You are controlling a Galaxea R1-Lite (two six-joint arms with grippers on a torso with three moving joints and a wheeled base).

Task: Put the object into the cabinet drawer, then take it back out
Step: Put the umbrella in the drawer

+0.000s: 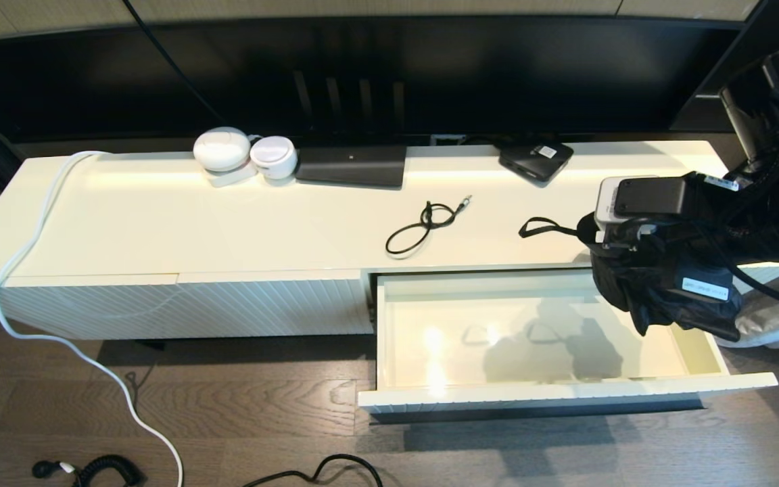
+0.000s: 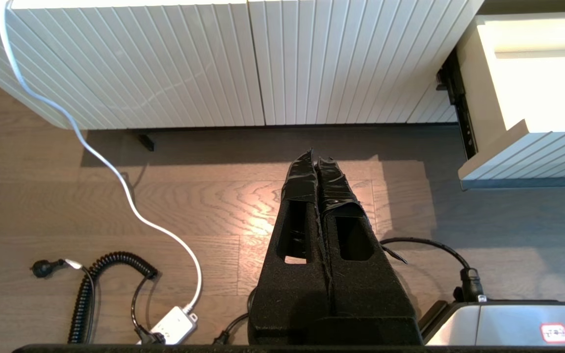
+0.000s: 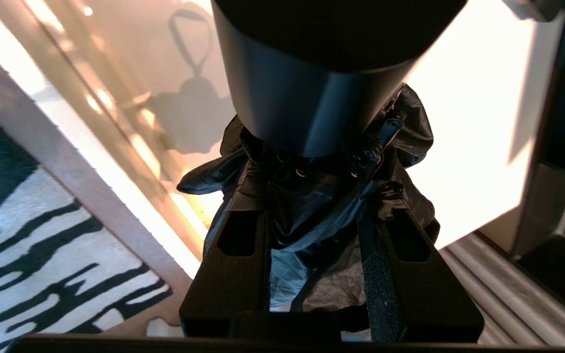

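We see the right pincer (image 1: 623, 270) pinching a folded black umbrella (image 1: 660, 291), holding it in the air over the right end of the open drawer (image 1: 552, 392). In the right wrist view the fingers (image 3: 233, 255) close on loose black fabric (image 3: 312, 230), with the dark smooth cylinder of the umbrella (image 3: 307, 88) sticking out past them. The wrist strap (image 1: 541, 228) trails off the umbrella above the cabinet top (image 1: 227, 223). The drawer is pulled well out, its glossy inside bare where we can see.

Handling, our guess: stiff core, soft slippery canopy around it, moderate weight, not fragile. Fabric may slide or bunch under the fingers, so the hold could twist. Best hold looks like mid-body across the bundled canopy, squeezing through to the shaft. The smooth cylinder end looks slick, so avoid it. The strap is too thin and floppy to count on.

The left pincer (image 2: 318, 164) is pressed together and holds nothing, parked low over the wood floor (image 2: 214, 206) in front of the ribbed cabinet front (image 2: 214, 59).
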